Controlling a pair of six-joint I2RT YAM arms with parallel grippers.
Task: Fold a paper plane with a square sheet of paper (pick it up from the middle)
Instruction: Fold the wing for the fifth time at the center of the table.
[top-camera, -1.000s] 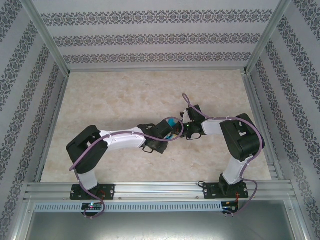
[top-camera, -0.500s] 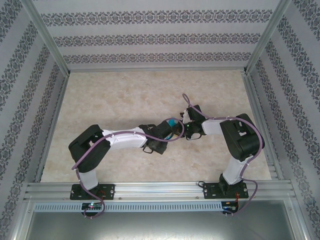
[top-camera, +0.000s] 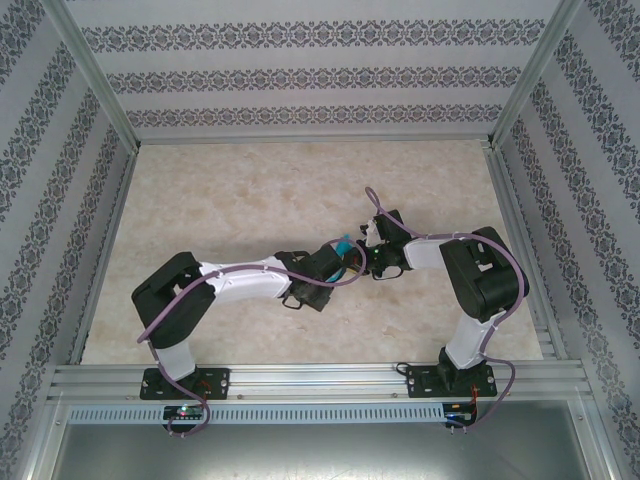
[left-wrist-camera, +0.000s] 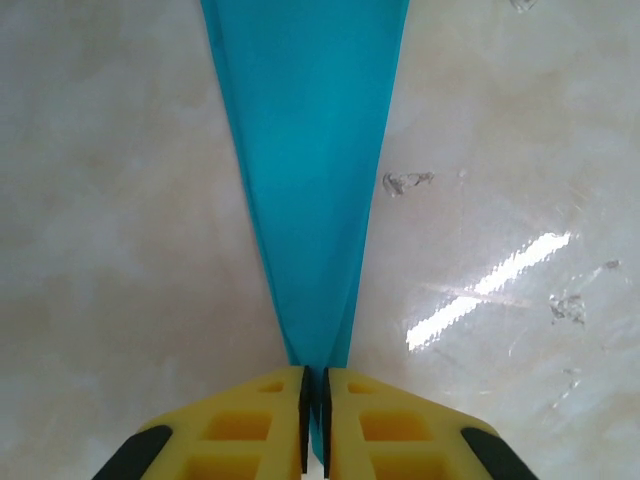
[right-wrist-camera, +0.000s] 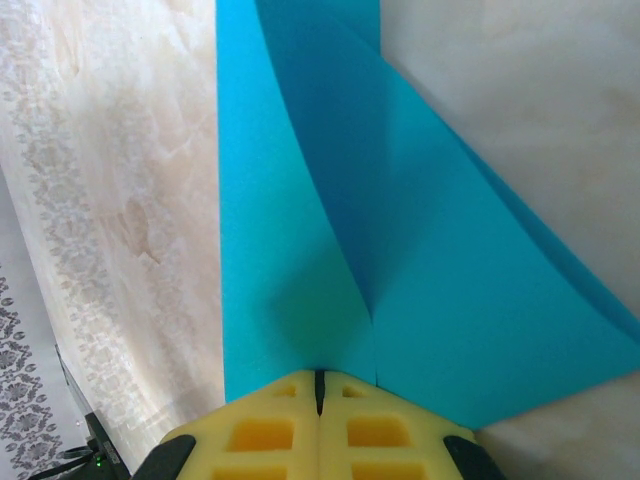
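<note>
The turquoise sheet of paper (top-camera: 345, 243) lies on the table's middle, with both grippers at it. In the left wrist view the paper (left-wrist-camera: 310, 150) is folded into a narrow wedge that tapers down into my left gripper (left-wrist-camera: 314, 375), whose yellow jaws are slightly open around its tip. In the right wrist view the paper (right-wrist-camera: 400, 250) spreads as two flaps meeting at a crease, and my right gripper (right-wrist-camera: 320, 375) is shut on it at the crease's lower end. From above, the left gripper (top-camera: 340, 255) and right gripper (top-camera: 366, 248) almost touch.
The marbled beige tabletop (top-camera: 250, 190) lies under the arms, with patterned walls on three sides and an aluminium rail (top-camera: 320, 378) along the near edge. A purple cable (top-camera: 372, 200) loops above the right wrist.
My left jaws have closed further around the paper, and the left arm has shifted slightly. The paper's tip stands a bit more upright from above. The right arm holds still.
</note>
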